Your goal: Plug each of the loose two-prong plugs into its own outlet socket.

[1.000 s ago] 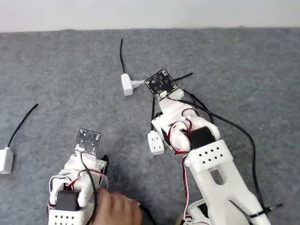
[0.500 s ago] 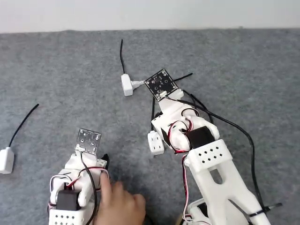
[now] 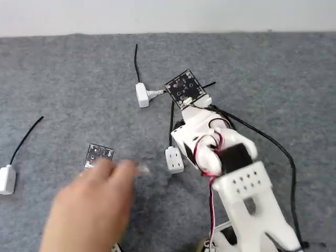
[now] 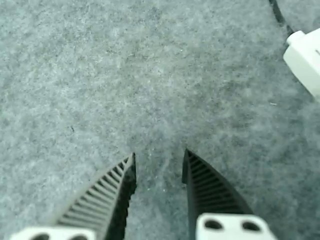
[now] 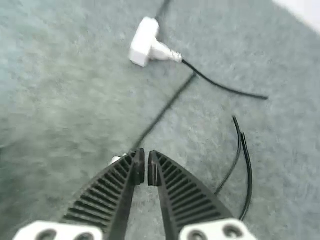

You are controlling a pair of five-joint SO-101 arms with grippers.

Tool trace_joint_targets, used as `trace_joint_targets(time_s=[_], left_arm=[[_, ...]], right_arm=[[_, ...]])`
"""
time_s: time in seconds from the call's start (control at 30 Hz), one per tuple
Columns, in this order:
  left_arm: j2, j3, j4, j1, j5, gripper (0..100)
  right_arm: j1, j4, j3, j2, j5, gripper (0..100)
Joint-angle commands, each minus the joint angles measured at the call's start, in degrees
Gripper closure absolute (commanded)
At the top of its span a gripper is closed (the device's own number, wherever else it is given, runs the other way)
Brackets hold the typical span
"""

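Sprawling grey carpet (image 4: 150, 90) ahead of parted left jaws

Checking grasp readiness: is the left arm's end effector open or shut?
Open. The left end effector has its fingers apart, grey mat showing between them, nothing held.

the counter (image 3: 294, 68) is covered in a grey, felt-like fabric with a fuzzy, mottled nap, seen close in both wrist views. beyond its far edge runs a plain white band of wall (image 3: 168, 16)
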Motion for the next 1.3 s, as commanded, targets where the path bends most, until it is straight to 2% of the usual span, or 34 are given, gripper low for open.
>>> trace_joint_targets(time_s=[0.0, 0.17, 0.27, 0.47, 1.27], left_arm=[[0.18, -0.40, 0.09, -0.35, 0.44, 84], [0.18, -0.40, 0.09, -0.35, 0.44, 84], [0.18, -0.40, 0.09, -0.35, 0.44, 84], [0.18, -0.40, 0.09, -0.35, 0.44, 84], [0.18, -0.40, 0.09, -0.35, 0.44, 84]], right_arm=[[-5.05, 7.78, -9.58, -5.23, -0.26, 95.3], [-14.11, 16.13, -17.76, -8.92, -0.26, 82.9], [-16.92, 20.18, -21.01, -10.51, -0.26, 81.9], [-17.10, 24.04, -23.03, -14.29, -0.26, 81.9], [-18.33, 24.04, -22.77, -16.04, -0.26, 81.9]])
